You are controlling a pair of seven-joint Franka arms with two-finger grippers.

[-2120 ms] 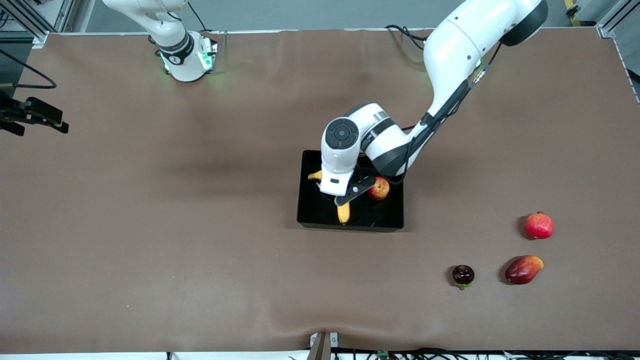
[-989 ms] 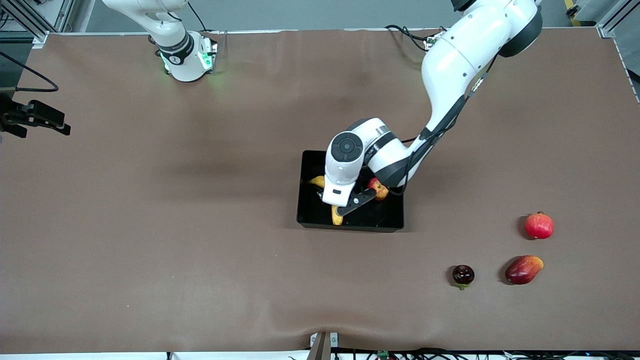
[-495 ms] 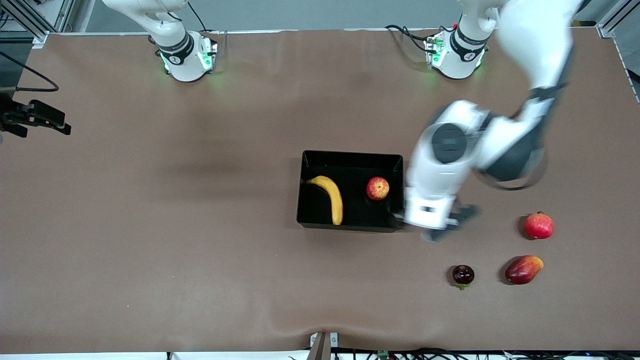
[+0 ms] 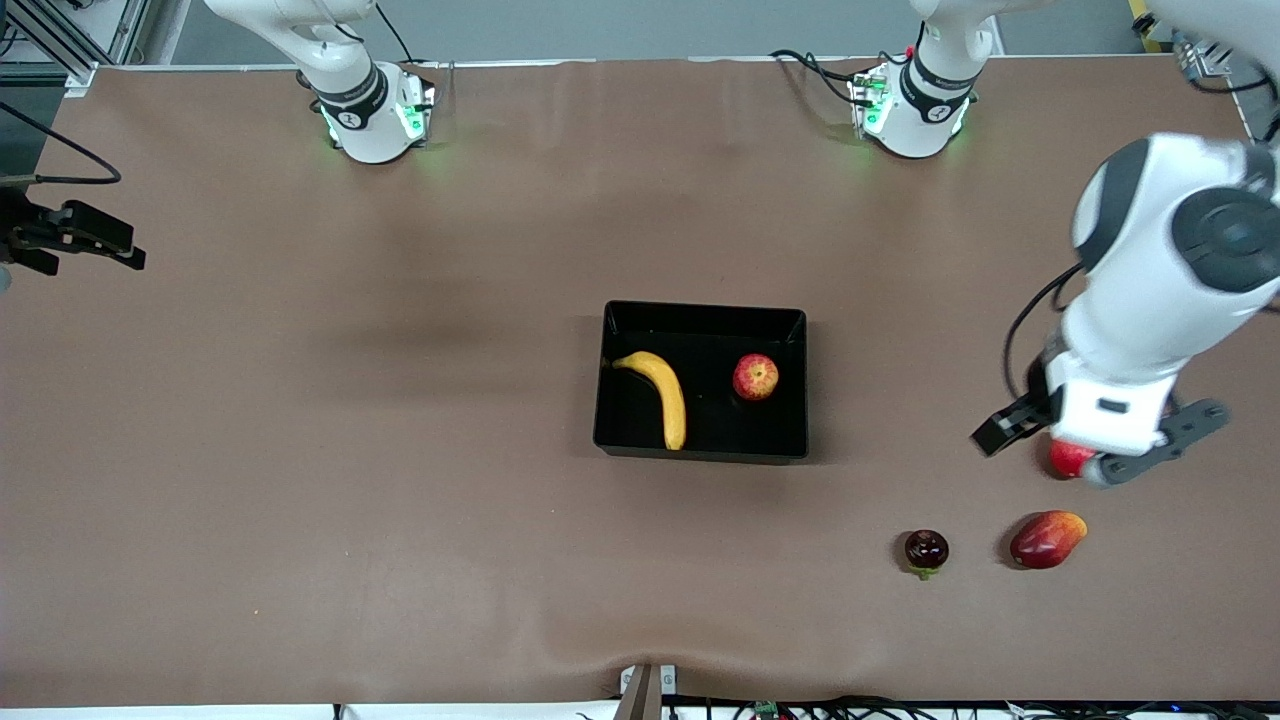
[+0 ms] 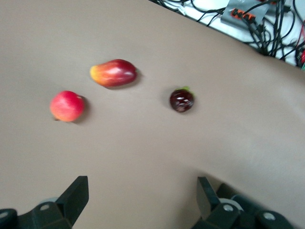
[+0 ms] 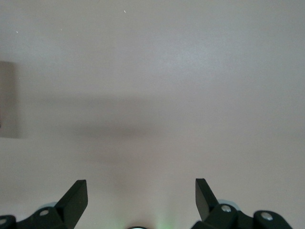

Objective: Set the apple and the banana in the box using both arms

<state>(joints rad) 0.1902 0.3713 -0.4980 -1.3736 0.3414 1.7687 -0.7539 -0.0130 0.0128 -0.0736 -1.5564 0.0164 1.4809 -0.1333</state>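
Red fruit [image 4: 1068, 457] half hidden under L hand [image 4: 1098, 440].

The box [image 4: 700, 315] sits in the middle of the table [image 4: 300, 450]. The banana [image 4: 662, 392] and the apple [image 4: 755, 377] lie in it, apart, the apple toward the left arm's end. 3 more fruits [image 4: 1046, 539] lie near that end, nearer the front camera.

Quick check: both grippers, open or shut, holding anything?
Left gripper: open, holding nothing, over the red round fruit.
Right gripper: open, holding nothing, over bare table.
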